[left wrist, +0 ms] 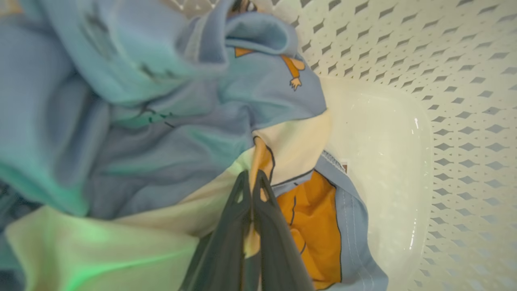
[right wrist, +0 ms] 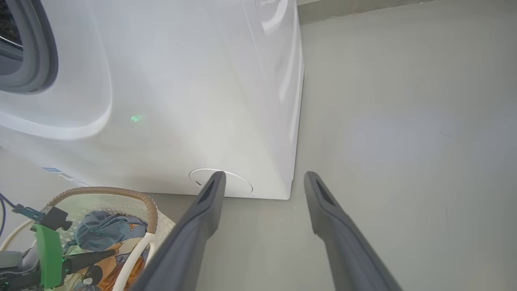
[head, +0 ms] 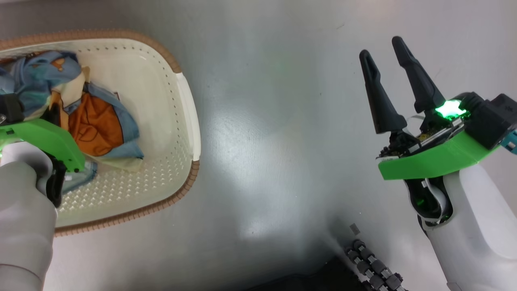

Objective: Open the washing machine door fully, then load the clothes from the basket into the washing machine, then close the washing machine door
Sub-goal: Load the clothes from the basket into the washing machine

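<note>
While tight on clothes, left hand.

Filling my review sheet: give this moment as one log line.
step: load clothes | left pincer: shut on clothes inside basket | right pincer: open, empty

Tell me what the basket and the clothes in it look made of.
The basket: likely moulded cream plastic, glossy, with punched holes; its brown rim looks woven, possibly imitation. The clothes: soft printed fabric, matte, creased in folds; fibre unclear.
</note>
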You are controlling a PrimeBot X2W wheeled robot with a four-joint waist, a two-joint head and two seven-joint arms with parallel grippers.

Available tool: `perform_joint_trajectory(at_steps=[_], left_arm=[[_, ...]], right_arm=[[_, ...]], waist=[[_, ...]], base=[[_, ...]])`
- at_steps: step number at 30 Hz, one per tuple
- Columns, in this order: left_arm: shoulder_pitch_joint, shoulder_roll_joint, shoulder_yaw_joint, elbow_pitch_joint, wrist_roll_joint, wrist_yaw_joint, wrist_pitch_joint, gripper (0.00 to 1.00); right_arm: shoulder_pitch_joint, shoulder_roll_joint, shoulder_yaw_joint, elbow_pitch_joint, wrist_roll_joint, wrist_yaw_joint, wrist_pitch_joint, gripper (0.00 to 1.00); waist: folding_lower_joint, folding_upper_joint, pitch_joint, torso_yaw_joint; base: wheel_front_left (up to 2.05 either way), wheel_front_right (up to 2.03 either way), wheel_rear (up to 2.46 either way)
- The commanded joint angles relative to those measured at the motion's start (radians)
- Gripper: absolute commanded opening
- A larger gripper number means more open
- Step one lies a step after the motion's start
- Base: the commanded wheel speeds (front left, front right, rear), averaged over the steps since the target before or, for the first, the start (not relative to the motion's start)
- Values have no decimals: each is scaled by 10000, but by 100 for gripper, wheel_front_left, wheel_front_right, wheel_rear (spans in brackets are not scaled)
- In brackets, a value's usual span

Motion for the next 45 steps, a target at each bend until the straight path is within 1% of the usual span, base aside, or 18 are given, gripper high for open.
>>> perform_joint_trajectory(at_steps=[1,12,18,25,29,34,45], left_arm=[[310,443,91,-10,-116,-28,-50,0],[965,457,-239,-339,-758,-29,-637,0],[1616,470,-409,-668,-1100,-29,-1101,0],[2253,605,-547,-1328,-1416,-29,-1281,0],[2641,700,-310,-2071,-1508,-29,-1293,0],[3400,735,139,-3075,-1264,-29,-1295,0],[5181,362,1354,-5175,-425,-29,-1296,0]], right_arm=[[249,23,174,-159,-96,16,-46,100],[235,67,274,-38,-40,16,-46,100],[255,85,366,84,27,16,-46,100],[403,17,407,246,99,16,-46,100],[511,-28,420,342,130,16,-46,100],[733,-100,441,520,186,16,-46,100],[1388,-309,526,879,319,16,-46,100]], waist=[[0,0,-101,5],[0,0,-903,180],[0,0,-1594,240],[0,0,-2412,436],[0,0,-2913,592],[0,0,-3657,767],[0,0,-5301,1187]], base=[[0,0,0],[0,0,0],[0,0,0],[0,0,0],[0,0,0],[0,0,0],[0,0,0]])
